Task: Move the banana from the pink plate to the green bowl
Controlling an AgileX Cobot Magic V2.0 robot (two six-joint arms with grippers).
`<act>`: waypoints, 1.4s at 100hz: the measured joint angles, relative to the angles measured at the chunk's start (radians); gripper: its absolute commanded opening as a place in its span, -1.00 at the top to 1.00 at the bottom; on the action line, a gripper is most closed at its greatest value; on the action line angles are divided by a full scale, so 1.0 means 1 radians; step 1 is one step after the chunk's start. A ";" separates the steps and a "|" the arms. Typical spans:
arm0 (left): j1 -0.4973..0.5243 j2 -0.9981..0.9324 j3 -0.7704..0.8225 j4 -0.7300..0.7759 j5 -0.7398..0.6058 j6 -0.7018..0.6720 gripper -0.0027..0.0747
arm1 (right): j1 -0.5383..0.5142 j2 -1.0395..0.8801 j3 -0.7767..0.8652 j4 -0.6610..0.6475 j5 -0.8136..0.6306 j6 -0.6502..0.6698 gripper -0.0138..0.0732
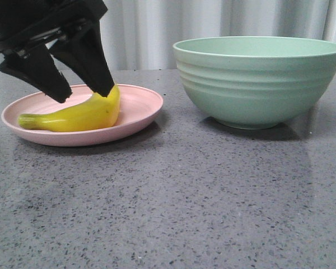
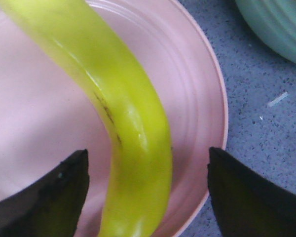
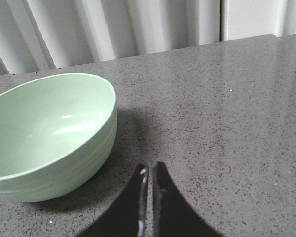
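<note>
A speckled grey stone-look tabletop (image 1: 173, 207) fills the foreground. On it at the left sits the shallow, round pale-pink plate (image 1: 140, 109), and the curved glossy yellow banana (image 1: 78, 116) lies inside it, greenish stem end toward the left rim. The black left gripper (image 1: 83, 91) hangs over the banana with its fingers spread apart; in the left wrist view they straddle the fruit with a gap on each side. To the right, apart from the plate, stands the deep ridged mint-green bowl (image 1: 257, 84). The black right gripper (image 3: 149, 183) hovers over bare tabletop beside the bowl, fingers pressed together on nothing. Pale pleated curtains (image 1: 213, 22) hang behind.
</note>
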 measured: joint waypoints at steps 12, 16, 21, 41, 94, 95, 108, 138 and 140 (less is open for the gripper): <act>0.000 0.022 0.000 -0.002 0.004 0.007 -0.26 | 0.000 0.000 0.000 0.000 0.000 0.000 0.85; 0.000 0.031 -0.002 -0.002 0.007 0.011 -0.26 | 0.000 0.000 0.000 0.000 0.000 0.000 0.85; 0.000 0.041 -0.002 -0.002 0.009 0.014 -0.26 | 0.000 0.000 0.000 0.000 0.000 0.000 0.85; 0.000 0.069 -0.002 0.000 0.013 0.015 -0.26 | 0.000 0.000 0.000 0.000 0.000 0.000 0.85; 0.000 0.075 -0.002 0.006 0.013 0.015 0.51 | 0.000 0.000 0.000 0.000 0.000 0.000 0.85; 0.000 0.075 -0.002 0.006 0.013 0.015 0.55 | 0.000 0.000 0.000 0.000 0.000 0.000 0.85; 0.000 0.075 -0.003 0.006 0.013 0.015 0.93 | 0.000 0.000 0.000 0.000 0.000 0.000 0.85; 0.000 0.075 -0.032 0.011 0.054 0.015 0.98 | 0.015 0.002 -0.001 0.000 0.000 0.000 0.85; 0.000 0.075 -0.040 0.013 0.062 0.015 0.98 | 0.022 0.002 -0.002 0.000 0.000 0.000 0.85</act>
